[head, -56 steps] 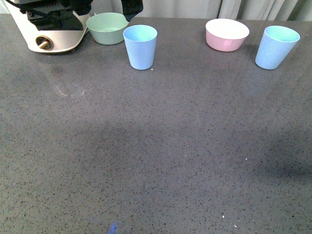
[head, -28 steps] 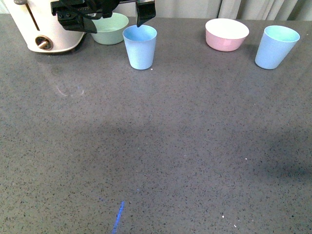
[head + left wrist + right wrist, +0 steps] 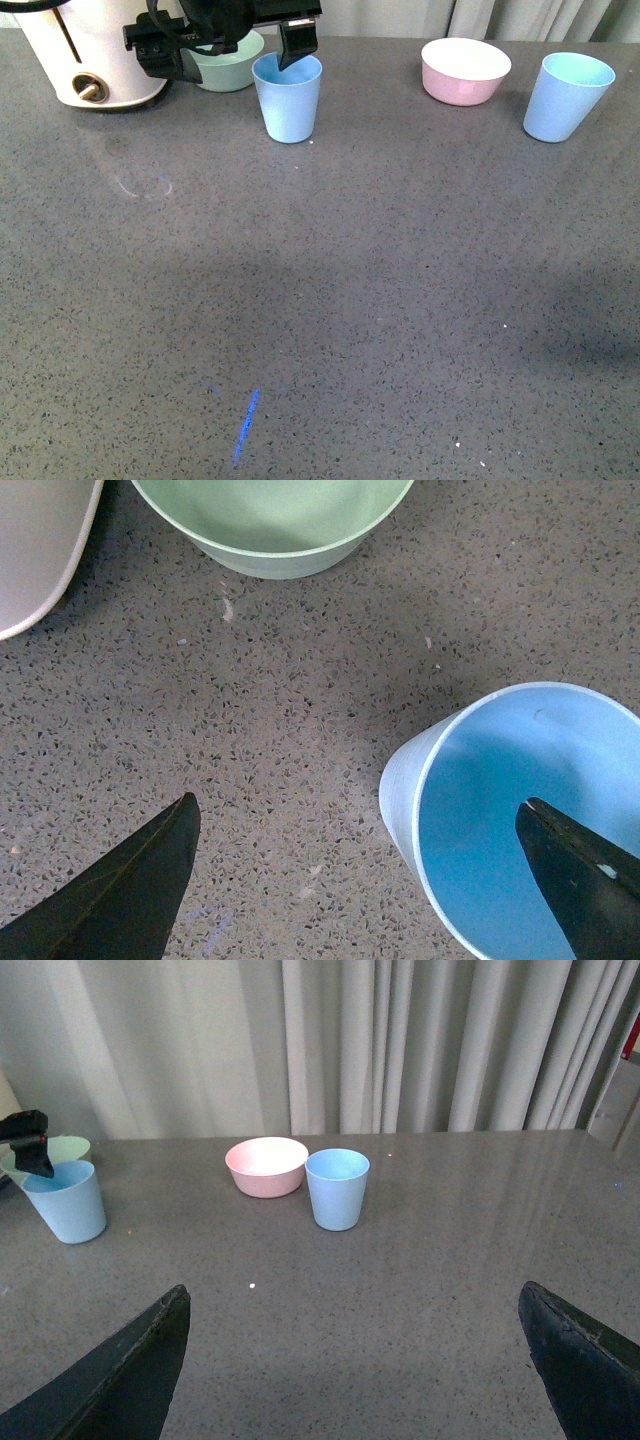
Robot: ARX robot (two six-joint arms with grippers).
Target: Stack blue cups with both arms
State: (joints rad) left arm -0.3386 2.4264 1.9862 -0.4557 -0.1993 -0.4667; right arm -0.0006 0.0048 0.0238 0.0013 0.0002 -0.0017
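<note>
One blue cup stands upright at the back left of the grey table. The second blue cup stands upright at the back right. My left gripper is open over the left cup's rim. In the left wrist view this gripper straddles the cup's wall, with one finger over the cup's inside and the other finger over bare table. My right gripper is open and empty, high over bare table. It is out of the front view and well short of the second cup.
A sage green bowl sits just behind the left gripper, also in the left wrist view. A white appliance stands at the back left. A pink bowl sits left of the second cup. Curtains hang behind the table.
My left arm has come in further from the back left and lower. Its finger, above and behind the left cup before, now dips over that cup's rim. Cups and bowls have not moved.
</note>
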